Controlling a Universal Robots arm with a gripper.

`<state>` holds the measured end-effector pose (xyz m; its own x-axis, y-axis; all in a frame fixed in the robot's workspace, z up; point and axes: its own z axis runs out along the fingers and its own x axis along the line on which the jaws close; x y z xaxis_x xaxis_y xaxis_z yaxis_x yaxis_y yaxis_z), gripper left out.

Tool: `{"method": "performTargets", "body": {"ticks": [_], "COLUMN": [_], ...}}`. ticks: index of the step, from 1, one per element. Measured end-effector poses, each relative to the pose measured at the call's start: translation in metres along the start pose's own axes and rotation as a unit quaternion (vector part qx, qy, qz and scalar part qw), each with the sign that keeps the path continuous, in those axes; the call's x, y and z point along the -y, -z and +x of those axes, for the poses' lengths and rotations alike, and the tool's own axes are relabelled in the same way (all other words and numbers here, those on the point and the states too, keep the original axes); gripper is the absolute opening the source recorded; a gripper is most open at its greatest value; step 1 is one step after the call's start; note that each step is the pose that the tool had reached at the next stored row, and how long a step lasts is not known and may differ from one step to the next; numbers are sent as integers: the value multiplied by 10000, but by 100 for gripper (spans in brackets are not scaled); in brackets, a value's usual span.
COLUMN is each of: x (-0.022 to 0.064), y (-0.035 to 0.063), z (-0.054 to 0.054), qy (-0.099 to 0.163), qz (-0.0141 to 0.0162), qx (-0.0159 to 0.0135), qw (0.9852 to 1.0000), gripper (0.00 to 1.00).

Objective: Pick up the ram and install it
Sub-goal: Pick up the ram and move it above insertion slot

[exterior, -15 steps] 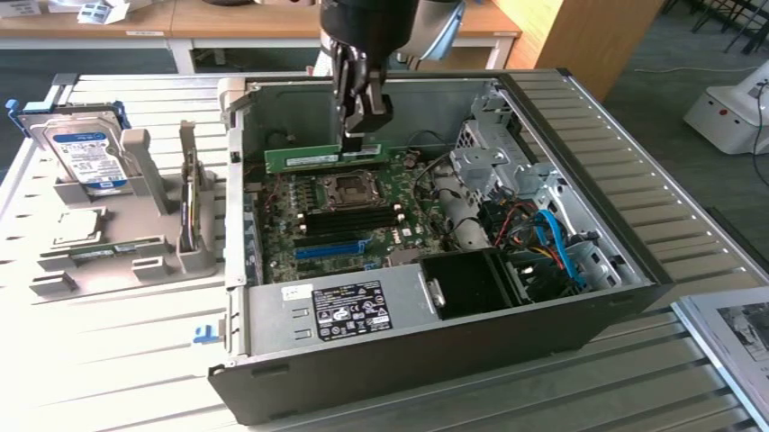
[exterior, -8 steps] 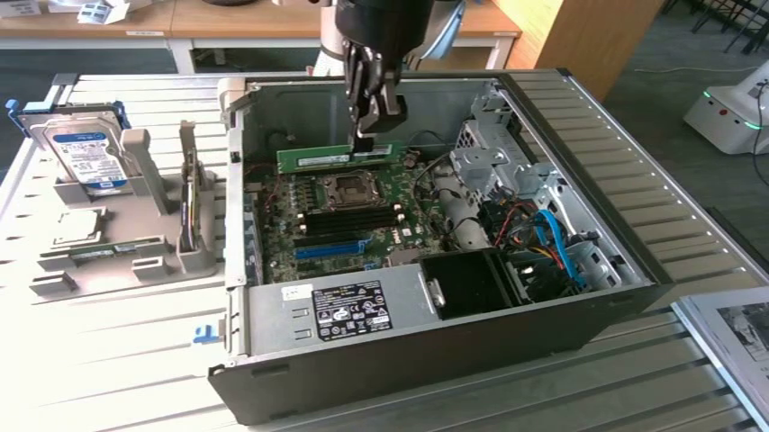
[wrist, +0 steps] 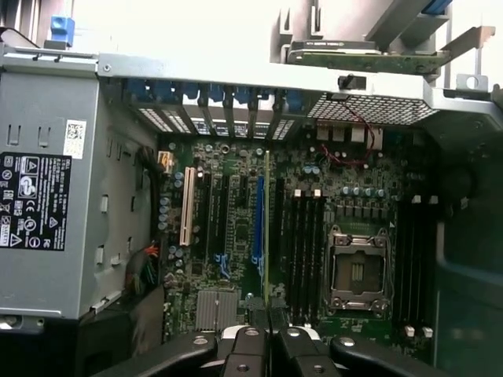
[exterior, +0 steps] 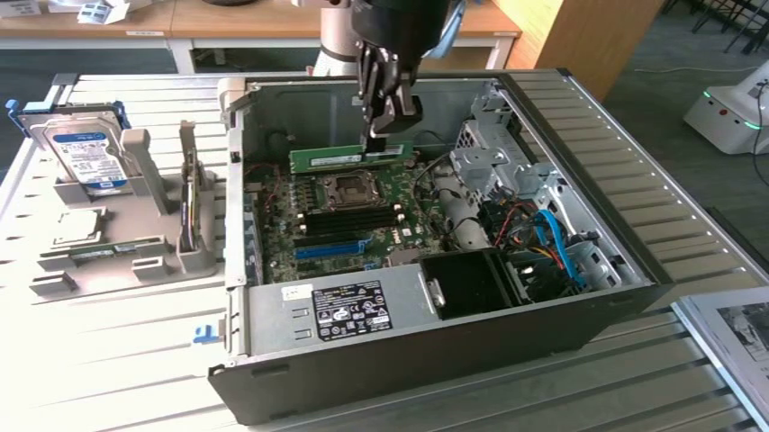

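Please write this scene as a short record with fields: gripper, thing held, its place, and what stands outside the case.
held: long, thin green circuit-board ram, level
gripper: shut on the ram
place: above the green motherboard inside the open black computer case
outside: blue-labelled silver hard drive on grey stand, exterior view's left

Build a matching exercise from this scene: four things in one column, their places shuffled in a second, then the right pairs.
1. ram
2. hard drive
3. power supply
4. processor socket

A. upright in the grey holder, outside the case
B. on the motherboard
C. gripped in the hand, over the open case
D. inside the case, bearing a black label

Pairs: 1-C, 2-A, 3-D, 4-B
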<state>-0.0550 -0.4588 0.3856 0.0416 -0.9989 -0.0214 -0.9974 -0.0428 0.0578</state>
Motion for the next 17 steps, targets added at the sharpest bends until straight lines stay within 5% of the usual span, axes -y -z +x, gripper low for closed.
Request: {"method": "performTargets", "body": {"ticks": [17], "x": [116], "y": [7], "z": [16], "qy": [0], "qz": [-2], "qx": [0], "qw": [10000], "gripper": [12]}}
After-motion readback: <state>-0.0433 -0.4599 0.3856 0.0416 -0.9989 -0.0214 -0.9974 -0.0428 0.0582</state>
